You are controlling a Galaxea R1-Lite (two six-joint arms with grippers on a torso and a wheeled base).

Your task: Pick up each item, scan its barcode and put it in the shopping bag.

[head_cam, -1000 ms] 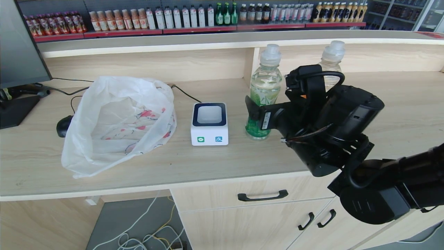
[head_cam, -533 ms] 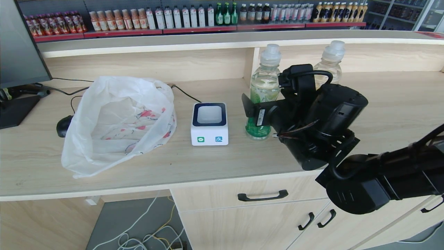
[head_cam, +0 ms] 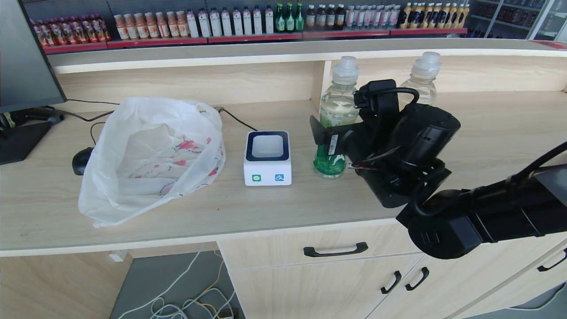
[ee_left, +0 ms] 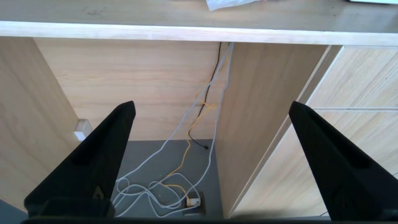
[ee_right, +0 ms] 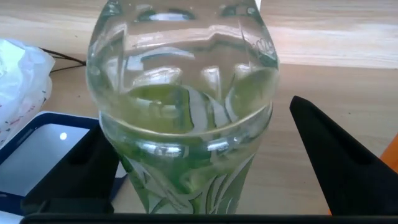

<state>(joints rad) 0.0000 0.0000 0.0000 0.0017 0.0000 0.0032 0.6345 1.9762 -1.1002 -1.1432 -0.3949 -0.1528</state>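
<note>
The bottle (head_cam: 339, 104) stands upright on the table (head_cam: 266, 204), long axis vertical, just to the right of the scanner (head_cam: 267, 157). The bag (head_cam: 150, 155) lies open beyond the scanner, farther left. A second bottle (head_cam: 423, 77) stands behind and to the right.

The right end effector (head_cam: 333, 135) is at the nearer bottle's lower body, approaching level from the front right. In the right wrist view its fingers (ee_right: 348, 168) are apart, and the bottle sits between them, nearer the left one. A gap shows between one finger and the bottle wall. I cannot tell whether the other finger touches. I judge the bottle straddled but not yet clamped.

The left end effector (ee_left: 208, 162) is in front of the table edge, fingers wide apart, holding nothing. The right arm is therefore the nearer one.

Next step, as I judge it: close on the bottle, lift it, then carry it left to the scanner. The bottle wall is smooth and rounded, so slip is a risk.
</note>
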